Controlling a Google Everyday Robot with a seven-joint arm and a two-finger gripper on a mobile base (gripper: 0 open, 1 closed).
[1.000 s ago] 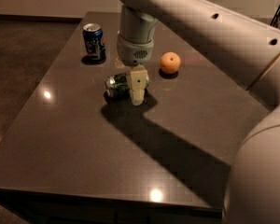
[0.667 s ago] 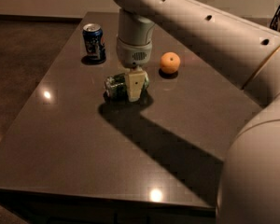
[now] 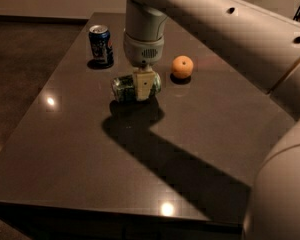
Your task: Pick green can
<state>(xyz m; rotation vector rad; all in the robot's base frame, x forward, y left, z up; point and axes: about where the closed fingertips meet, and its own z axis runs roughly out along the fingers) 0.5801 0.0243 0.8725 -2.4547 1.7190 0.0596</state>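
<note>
A dark tabletop (image 3: 65, 149) fills the view. At the far left an upright dark blue can (image 3: 100, 44) stands near the back edge. To its right, nearer the middle, the green can (image 3: 122, 88) lies on its side. The gripper (image 3: 143, 91) has come straight down over the can's right half, with a pale part crossing the can's front. I cannot tell whether it is clamped on the can. Just right of it sits an orange (image 3: 182, 67). The pale arm (image 3: 230, 29) stretches away to the right.

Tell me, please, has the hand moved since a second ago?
Hardly: the hand, at the green can, stayed almost in place.
</note>
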